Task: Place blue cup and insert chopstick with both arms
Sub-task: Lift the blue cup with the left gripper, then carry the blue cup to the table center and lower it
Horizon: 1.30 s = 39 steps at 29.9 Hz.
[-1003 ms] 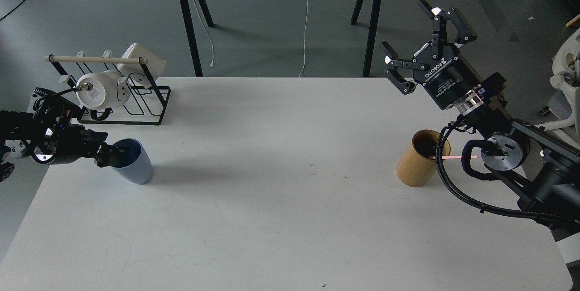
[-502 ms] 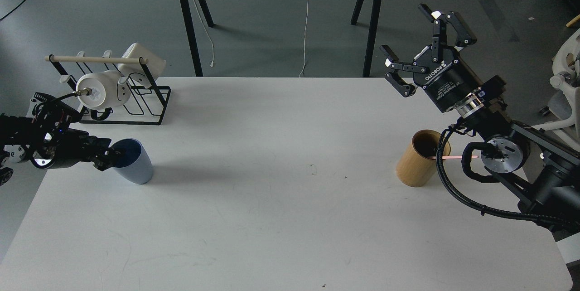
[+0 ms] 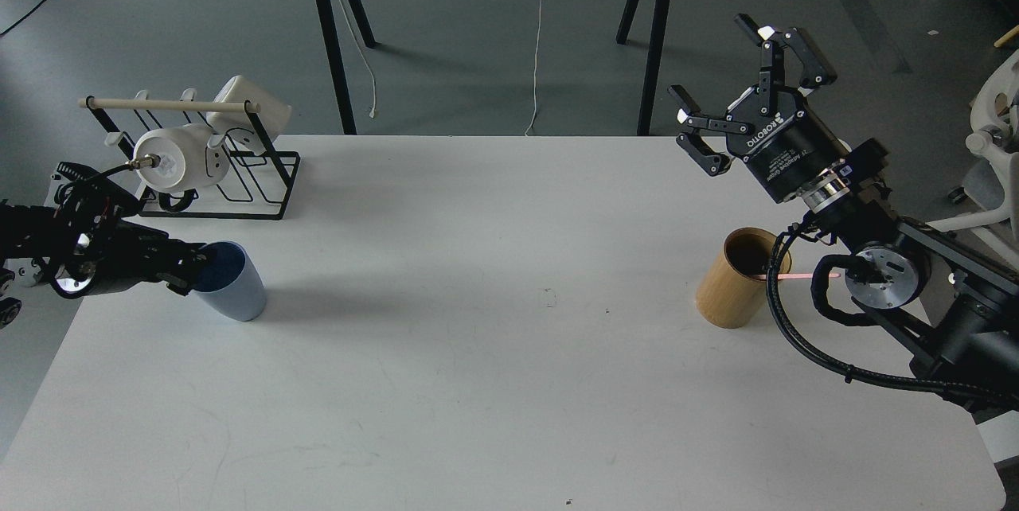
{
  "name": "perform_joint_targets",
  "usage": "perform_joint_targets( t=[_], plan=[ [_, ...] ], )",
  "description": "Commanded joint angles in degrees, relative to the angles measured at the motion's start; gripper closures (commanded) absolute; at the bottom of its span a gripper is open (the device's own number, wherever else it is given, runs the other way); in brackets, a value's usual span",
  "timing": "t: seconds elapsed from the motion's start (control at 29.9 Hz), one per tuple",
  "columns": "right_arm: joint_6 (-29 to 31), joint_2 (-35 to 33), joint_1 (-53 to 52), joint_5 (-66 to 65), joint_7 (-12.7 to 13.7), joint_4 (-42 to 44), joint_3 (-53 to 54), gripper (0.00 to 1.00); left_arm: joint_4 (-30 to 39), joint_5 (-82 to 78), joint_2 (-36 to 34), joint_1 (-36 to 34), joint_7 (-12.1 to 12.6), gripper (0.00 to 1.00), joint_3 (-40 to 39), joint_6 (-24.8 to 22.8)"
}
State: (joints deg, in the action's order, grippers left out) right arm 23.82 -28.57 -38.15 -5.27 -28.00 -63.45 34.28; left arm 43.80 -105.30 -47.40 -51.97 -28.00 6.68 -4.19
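Blue cup (image 3: 232, 280) sits upright on the white table (image 3: 478, 352) near its left edge, just in front of the black wire mug rack (image 3: 215, 169). Your left gripper (image 3: 189, 272) is at the cup's rim; too dark to make out the fingers, so I can't tell its jaw state. Your right gripper (image 3: 728, 85) is up in the air with jaws spread wide and empty, above the bamboo holder (image 3: 736, 278) with a pink chopstick (image 3: 800, 276) sticking out.

Black arms, cabled, "ROBOTIQ"-marked right tool (image 3: 732, 89)
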Motion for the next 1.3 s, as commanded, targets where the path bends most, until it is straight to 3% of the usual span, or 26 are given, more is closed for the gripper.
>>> perform_joint_targets(
  t=[0.0, 0.23, 0.43, 0.67, 1.0, 1.27],
  plan=[
    [0.0, 0.0, 0.0, 0.0, 0.0, 0.0, 0.0, 0.01, 0.8, 0.1, -0.2, -0.3, 0.0, 0.97, -0.2, 0.2],
    [-0.2, 0.0, 0.1, 0.0, 0.0, 0.1, 0.0, 0.01, 3.4, 0.2, -0.6, -0.7, 0.0, 0.98, -0.8, 1.3],
    [-1.1, -0.1, 0.2, 0.0, 0.0, 0.2, 0.0, 0.01, 17.8, 0.6, -6.7, -5.1, 0.0, 0.98, -3.9, -0.1],
    [-3.2, -0.3, 0.2, 0.0, 0.0, 0.1, 0.4, 0.01, 28.4, 1.2, -5.2, -13.1, 0.0, 0.98, -6.3, -7.3],
    [-5.4, -1.6, 0.3, 0.0, 0.0, 1.0, 1.3, 0.01, 27.0, 1.6, 12.8, -16.4, 0.0, 0.98, -5.0, -13.6],
    [-5.3, -1.7, 0.4, 0.0, 0.0, 2.8, 1.4, 0.01, 14.0, 1.5, 29.5, -16.0, 0.0, 0.97, 3.1, -13.7]
  ],
)
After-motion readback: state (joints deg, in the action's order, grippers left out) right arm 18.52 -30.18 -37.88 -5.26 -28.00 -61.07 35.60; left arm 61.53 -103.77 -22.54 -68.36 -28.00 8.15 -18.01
